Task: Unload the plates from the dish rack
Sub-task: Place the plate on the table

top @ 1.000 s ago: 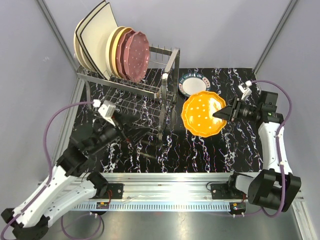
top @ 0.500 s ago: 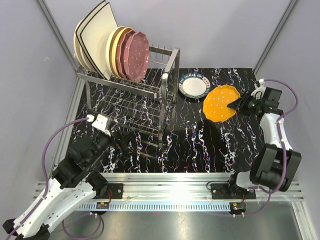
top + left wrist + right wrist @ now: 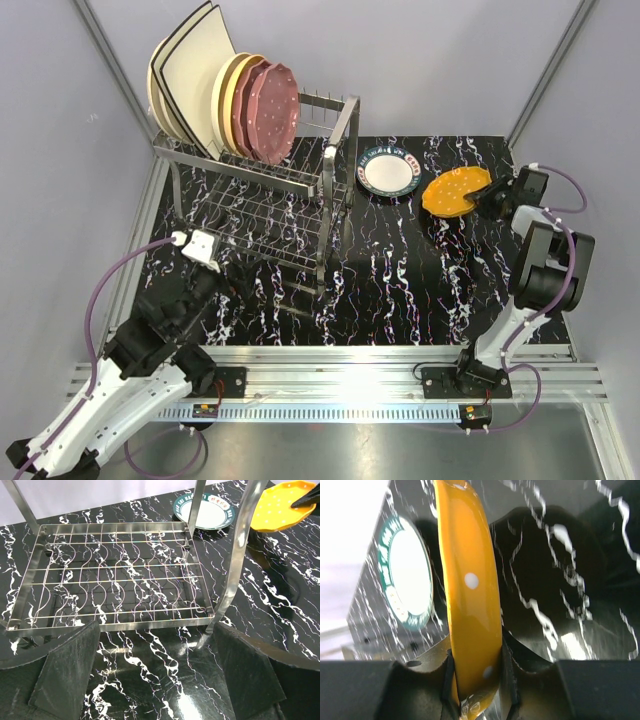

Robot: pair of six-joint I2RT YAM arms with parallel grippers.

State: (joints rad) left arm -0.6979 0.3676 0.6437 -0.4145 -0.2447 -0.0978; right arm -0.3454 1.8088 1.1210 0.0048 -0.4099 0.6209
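Note:
The silver wire dish rack [image 3: 262, 190] stands at the far left, with cream square plates [image 3: 190, 75], a cream round plate [image 3: 226, 100] and maroon dotted plates [image 3: 270, 110] upright on its top tier. Its empty lower tier [image 3: 115, 575] fills the left wrist view. A white plate with a dark patterned rim [image 3: 388, 172] lies flat on the table. My right gripper [image 3: 484, 197] is shut on the rim of the orange dotted plate [image 3: 455, 190], held low beside the white plate; it also shows in the right wrist view [image 3: 470, 590]. My left gripper [image 3: 155, 672] is open and empty before the rack.
The black marbled table [image 3: 420, 290] ends at a metal rail along the near edge. Grey walls and slanted frame posts [image 3: 110, 60] close in the back and sides. The rack's upright leg [image 3: 237, 565] stands just ahead of my left fingers.
My right gripper has carried the orange plate from mid-table to the far right and lowered it, tilting toward flat beside the white plate. My left arm drew back slightly from the rack.

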